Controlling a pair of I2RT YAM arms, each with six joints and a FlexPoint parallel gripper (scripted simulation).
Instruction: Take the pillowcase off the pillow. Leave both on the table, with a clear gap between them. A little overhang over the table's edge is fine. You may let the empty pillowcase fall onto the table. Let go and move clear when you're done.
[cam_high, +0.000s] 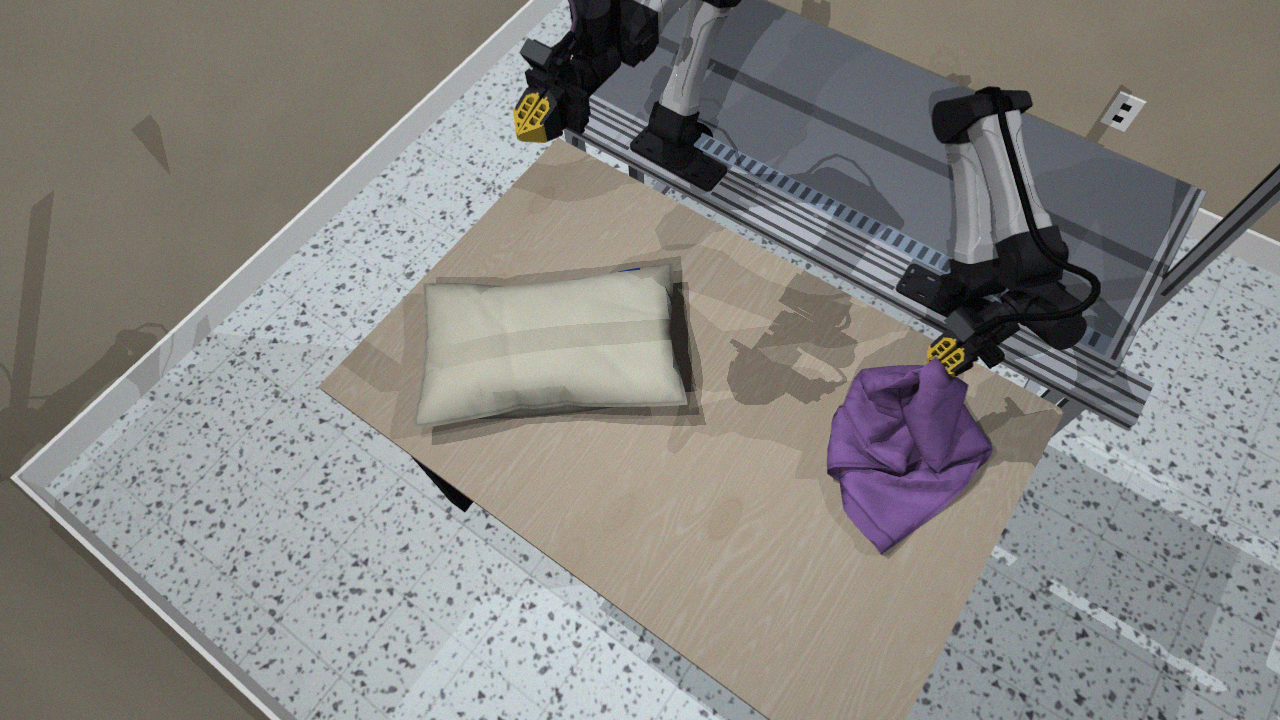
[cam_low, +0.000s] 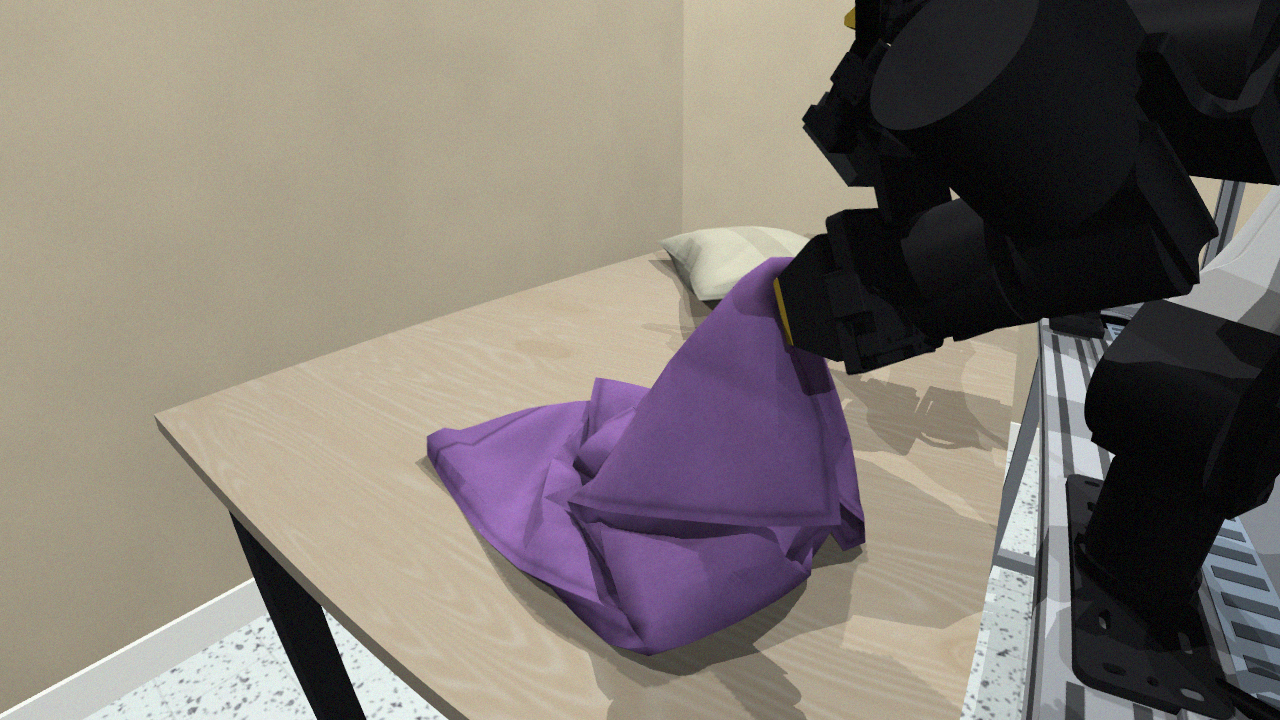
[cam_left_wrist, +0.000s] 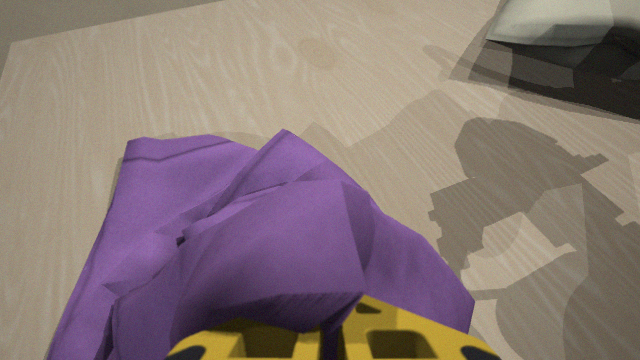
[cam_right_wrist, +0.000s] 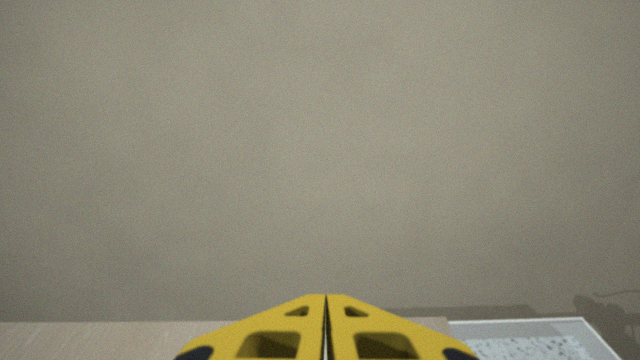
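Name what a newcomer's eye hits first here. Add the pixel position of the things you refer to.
The vivid purple pillowcase (cam_high: 904, 456) (cam_low: 716, 447) (cam_left_wrist: 280, 240), bunched on the table and pulled to a peak by the left pincer (cam_high: 945, 365) (cam_low: 784, 313) (cam_left_wrist: 329, 306). Then the plump cream pillow (cam_high: 550, 349) (cam_low: 729, 255) (cam_left_wrist: 560, 25), lying bare across a wide gap, toward the table's other end.

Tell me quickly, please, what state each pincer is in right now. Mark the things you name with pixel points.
Left pincer (cam_high: 946, 356) (cam_low: 784, 311) (cam_left_wrist: 330, 330): closed on the purple pillowcase (cam_high: 904, 447) (cam_low: 716, 438) (cam_left_wrist: 280, 235).
Right pincer (cam_high: 531, 119) (cam_right_wrist: 326, 296): closed, holding nothing.
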